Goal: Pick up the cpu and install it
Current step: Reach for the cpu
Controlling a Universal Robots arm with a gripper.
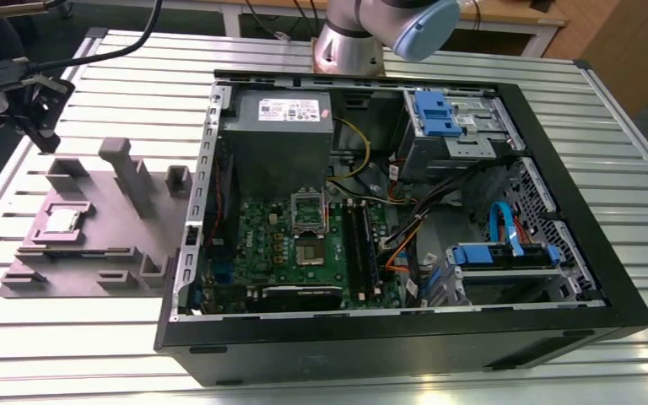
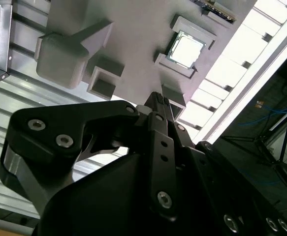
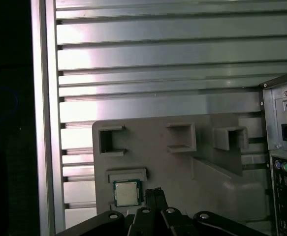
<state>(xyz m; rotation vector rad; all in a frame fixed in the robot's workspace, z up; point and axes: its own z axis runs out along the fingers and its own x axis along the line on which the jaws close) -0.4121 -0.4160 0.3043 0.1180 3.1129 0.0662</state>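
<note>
The cpu (image 1: 63,221) is a small silver square lying flat in a recess of the grey fixture plate (image 1: 110,253), on the exterior view's left, beside the open computer case (image 1: 572,253). Both wrist views show the cpu (image 2: 186,50) (image 3: 127,192) still seated in its recess. My black gripper (image 1: 47,142) hangs in the air above the plate's far left corner, clear of the chip. In both wrist views the gripper (image 2: 158,101) (image 3: 155,192) has its fingers together with nothing between them. On the green motherboard the socket (image 1: 306,251) lies bare, with its metal frame (image 1: 307,207) swung up.
Upright grey posts (image 1: 118,164) and blocks rise from the fixture plate near the cpu. Inside the case are a power supply (image 1: 277,126), blue drive brackets (image 1: 442,114), black memory slots (image 1: 360,245) and loose cables (image 1: 408,245). Everything rests on a slatted aluminium table (image 1: 132,93).
</note>
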